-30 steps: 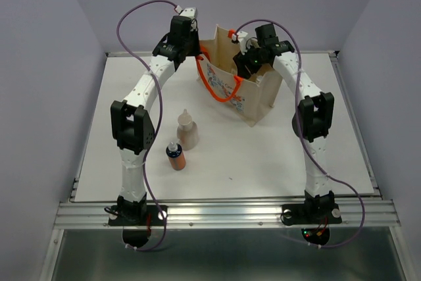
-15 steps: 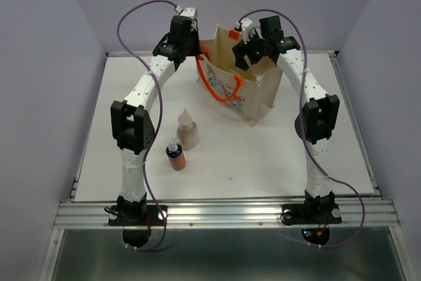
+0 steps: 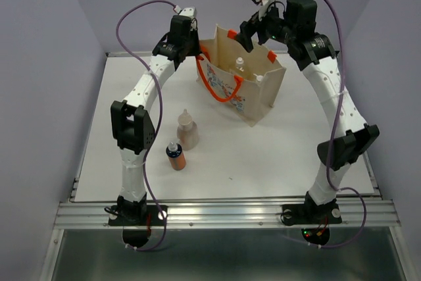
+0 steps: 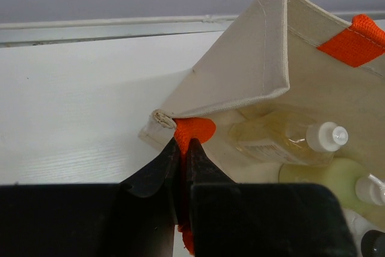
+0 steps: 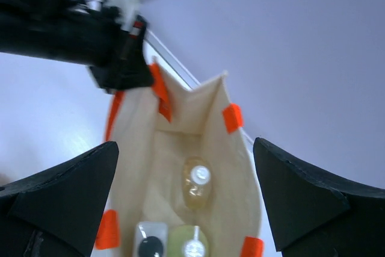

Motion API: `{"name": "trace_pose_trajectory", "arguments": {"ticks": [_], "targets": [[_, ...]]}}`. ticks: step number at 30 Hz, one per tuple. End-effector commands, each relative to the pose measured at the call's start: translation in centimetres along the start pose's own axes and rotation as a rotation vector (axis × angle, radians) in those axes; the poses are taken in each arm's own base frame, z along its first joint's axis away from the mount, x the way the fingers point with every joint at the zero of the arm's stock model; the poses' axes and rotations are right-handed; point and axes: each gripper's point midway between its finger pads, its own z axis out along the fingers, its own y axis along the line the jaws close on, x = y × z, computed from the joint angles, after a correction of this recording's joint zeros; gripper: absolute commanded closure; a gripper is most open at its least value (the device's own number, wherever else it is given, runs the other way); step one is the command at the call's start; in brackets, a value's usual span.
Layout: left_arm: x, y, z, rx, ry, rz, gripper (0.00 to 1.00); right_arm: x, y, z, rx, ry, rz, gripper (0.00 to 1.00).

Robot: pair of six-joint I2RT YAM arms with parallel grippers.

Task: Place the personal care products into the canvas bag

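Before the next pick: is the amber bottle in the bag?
In: the amber bottle lies on the floor of the canvas bag.

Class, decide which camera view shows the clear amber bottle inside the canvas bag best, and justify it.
Left wrist: the clear amber bottle lies close and sharp, white cap visible, inside the canvas bag. Right wrist shows it from above, smaller and blurred. Top external shows only two pale caps and one upper body in the bag, bottle unidentifiable.

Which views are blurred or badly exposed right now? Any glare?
Right wrist: blurred throughout, canvas bag and clear amber bottle soft. Left wrist: bag and bottle sharp, left end effector a near-black, underexposed mass pinching the orange tab. Top external: crisp, even light, soft shadows, no glare.
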Motion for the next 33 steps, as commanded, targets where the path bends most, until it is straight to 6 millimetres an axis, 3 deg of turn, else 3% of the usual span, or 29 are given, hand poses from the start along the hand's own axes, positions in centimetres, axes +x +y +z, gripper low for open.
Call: {"name": "trace_pose_trajectory", "arguments": {"ticks": [1, 3, 4, 5, 7, 11, 16, 17, 20, 23, 27, 33], "targets": [[-4.1, -1.5, -1.3, 0.039, -0.107, -0.018, 1.0, -2.4, 8.9, -0.4, -0.2, -0.068, -0.052, 0.0], [-3.9, -1.4, -1.3, 0.038, -0.102, -0.022, 1.0, -3.0, 12.5, -2.1, -0.31, -0.1, -0.113, 0.0], [-3.8, -1.4, -1.3, 0.036, -0.1, -0.025, 1.0, -1.2, 14.4, -2.0, -0.362, -0.069, -0.11, 0.0], [-3.5, -1.3, -1.2, 0.036, -0.094, -0.027, 1.0, -1.5, 16.2, -2.7, -0.408, -0.085, -0.126, 0.0], [-3.4, -1.3, -1.3, 0.032, -0.092, -0.03, 1.0, 0.2, 18.6, -2.5, -0.47, -0.054, -0.089, 0.0], [-3.3, -1.1, -1.4, 0.024, -0.088, -0.033, 1.0, 2.2, 20.4, -0.9, -0.45, -0.013, -0.053, 0.0], [-3.5, -1.1, -1.7, 0.023, -0.09, -0.029, 1.0, 7.8, 24.6, 1.3, -0.515, 0.112, -0.09, 0.0], [-3.6, -1.2, -1.8, 0.023, -0.09, -0.026, 1.0, 9.4, 25.5, 1.2, -0.547, 0.142, -0.116, 0.0], [-3.7, -0.6, -1.8, -0.011, -0.093, -0.024, 1.0, 10.8, 28.2, 1.0, -0.642, 0.14, -0.179, 0.0], [-3.6, -0.4, -1.8, -0.018, -0.088, -0.018, 1.0, 11.6, 28.8, 1.3, -0.677, 0.14, -0.188, 0.0], [-3.8, -0.4, -1.9, -0.017, -0.091, -0.015, 1.0, 14.0, 29.3, 3.1, -0.685, 0.199, -0.162, 0.0], [-4.0, -0.2, -2.0, -0.031, -0.094, -0.017, 1.0, 15.9, 29.8, 5.3, -0.696, 0.233, -0.153, 0.0]]}}
